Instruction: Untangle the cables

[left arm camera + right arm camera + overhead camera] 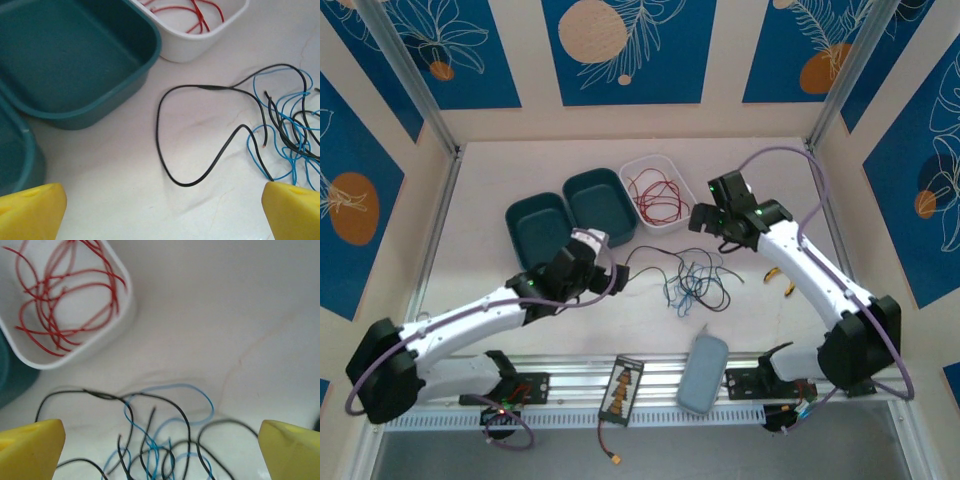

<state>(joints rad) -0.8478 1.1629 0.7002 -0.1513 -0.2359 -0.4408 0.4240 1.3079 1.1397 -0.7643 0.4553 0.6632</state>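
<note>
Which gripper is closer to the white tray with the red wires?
Right. The right gripper is just beside the white tray; the left gripper is farther off, below the teal trays.

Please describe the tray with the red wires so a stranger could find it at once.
On the far half of the table, three trays stand in a row. The white tray is the rightmost one, next to the two teal trays; it alone is white and holds red wires.

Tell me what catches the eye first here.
A loose tangle of thin black and blue wires sprawls across the middle of the white table. Behind it, thin red wires lie coiled in a white plastic tray, beside two empty teal tubs.
</note>
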